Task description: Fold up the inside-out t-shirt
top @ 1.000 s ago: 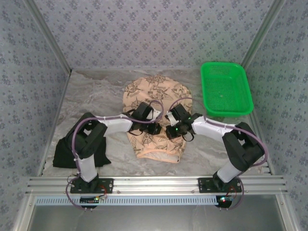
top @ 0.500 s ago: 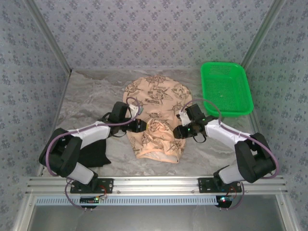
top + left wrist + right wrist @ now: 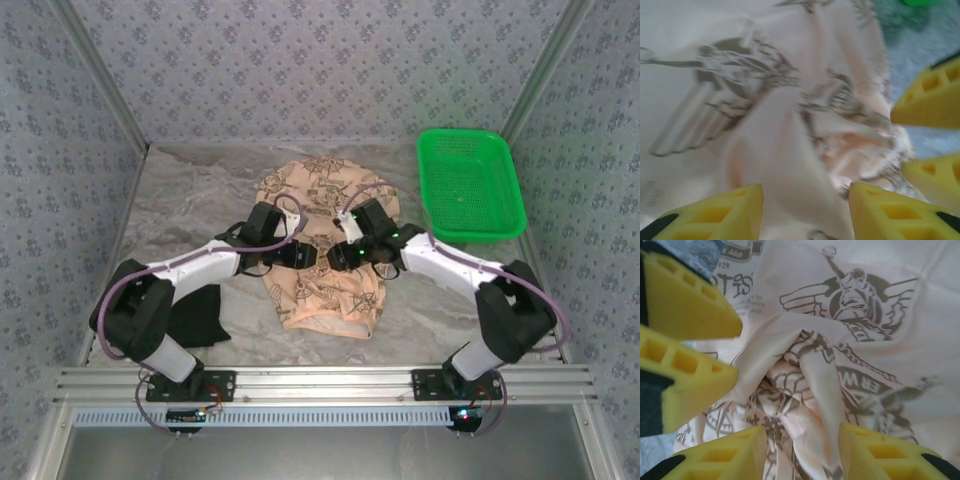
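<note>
The inside-out t-shirt [image 3: 320, 190] lies bunched in the middle of the table, peach-tan with dark compass and ship drawings. My left gripper [image 3: 308, 256] and right gripper [image 3: 342, 256] meet nose to nose over its centre. In the left wrist view the left gripper [image 3: 805, 215] stands open, astride a raised ridge of the t-shirt [image 3: 765, 125], with the right arm's yellow fingers [image 3: 932, 100] just beyond. In the right wrist view the right gripper [image 3: 802, 455] is open over a puckered fold of the t-shirt [image 3: 865, 315], and the left arm's fingers [image 3: 685, 300] are close by.
A green basket [image 3: 470, 190] stands at the back right. A plain black garment [image 3: 198, 315] lies at the front left under the left arm. The marbled table [image 3: 190, 200] is boxed in by patterned walls on three sides.
Both grippers swung out to the shirt's side edges and have come back together over its middle. Their jaws have gone from shut to open.
</note>
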`<state>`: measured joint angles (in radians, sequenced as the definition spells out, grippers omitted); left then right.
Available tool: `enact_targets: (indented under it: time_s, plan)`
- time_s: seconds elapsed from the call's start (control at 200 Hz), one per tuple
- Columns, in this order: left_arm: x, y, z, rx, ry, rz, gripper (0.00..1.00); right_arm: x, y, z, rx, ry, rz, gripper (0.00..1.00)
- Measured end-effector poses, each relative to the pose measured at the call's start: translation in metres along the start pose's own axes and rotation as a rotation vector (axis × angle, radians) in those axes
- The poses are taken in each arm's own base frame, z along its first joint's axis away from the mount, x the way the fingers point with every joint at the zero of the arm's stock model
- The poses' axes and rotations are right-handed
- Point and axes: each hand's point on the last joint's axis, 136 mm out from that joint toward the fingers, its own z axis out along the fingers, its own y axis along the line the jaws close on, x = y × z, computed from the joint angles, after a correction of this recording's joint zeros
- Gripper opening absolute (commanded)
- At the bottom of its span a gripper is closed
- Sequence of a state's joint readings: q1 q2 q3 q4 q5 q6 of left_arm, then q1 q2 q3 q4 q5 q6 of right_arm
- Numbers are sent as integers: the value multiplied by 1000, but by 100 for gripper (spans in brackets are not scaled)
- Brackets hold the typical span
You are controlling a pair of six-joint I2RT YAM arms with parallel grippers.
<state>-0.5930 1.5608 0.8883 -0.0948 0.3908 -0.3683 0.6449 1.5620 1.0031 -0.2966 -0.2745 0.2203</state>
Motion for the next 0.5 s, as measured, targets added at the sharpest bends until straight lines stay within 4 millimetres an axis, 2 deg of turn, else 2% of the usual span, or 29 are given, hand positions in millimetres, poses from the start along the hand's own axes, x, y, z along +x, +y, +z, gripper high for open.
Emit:
enact_targets:
  time_s: [0.08,0.13,0.19,0.255,0.31,0.42,0.5]
  plan:
    - [5,16,11,-44,24,-24,49,6,1,23,14,37,13,43]
    - [13,23,20,-55,57,-37,46,10,-1,36,29,59,16,36]
    - [23,30,29,-64,94,-52,27,13,-3,48,46,75,28,16]
    - [30,33,34,-65,116,-58,9,16,-7,53,61,81,41,3]
    - [30,32,33,-54,113,-59,0,13,-10,52,64,71,51,0]
    - [25,20,18,14,56,-37,0,11,-12,37,39,31,54,0]
    - [19,-3,-5,123,-12,13,0,14,-14,14,7,-3,60,0]
